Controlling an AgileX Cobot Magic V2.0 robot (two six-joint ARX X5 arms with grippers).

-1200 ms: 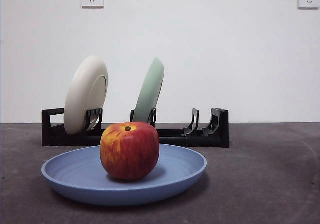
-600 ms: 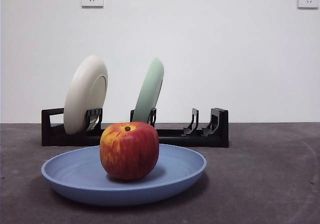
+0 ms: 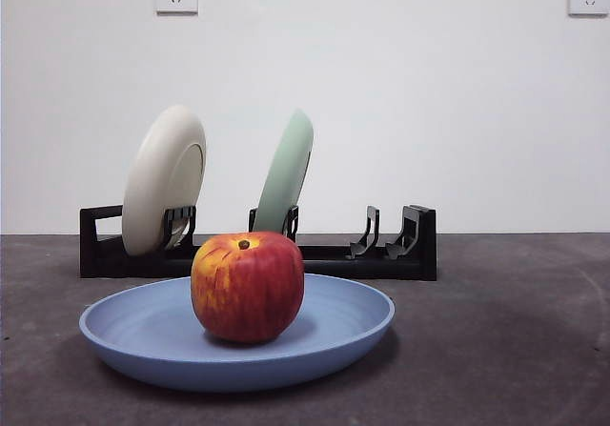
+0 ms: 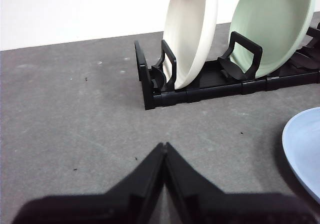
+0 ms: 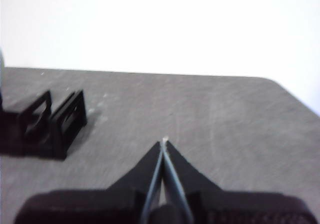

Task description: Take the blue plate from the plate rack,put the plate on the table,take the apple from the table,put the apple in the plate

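Note:
The blue plate (image 3: 238,335) lies flat on the table (image 3: 505,340) at the front. The red and yellow apple (image 3: 247,286) rests upright in its middle. Behind them stands the black plate rack (image 3: 381,254). Neither arm shows in the front view. My left gripper (image 4: 164,146) is shut and empty above bare table, short of the plate rack's (image 4: 200,86) end, with the blue plate's (image 4: 305,149) rim at the picture's edge. My right gripper (image 5: 164,143) is shut and empty over the table beside the plate rack's (image 5: 50,124) other end.
A cream-white plate (image 3: 164,180) and a pale green plate (image 3: 285,173) stand on edge in the rack's left slots. The rack's right slots hold nothing. A white wall with two sockets rises behind the table.
A black arm tip at the front view's top right corner has pulled out of sight. The apple and plate have not moved.

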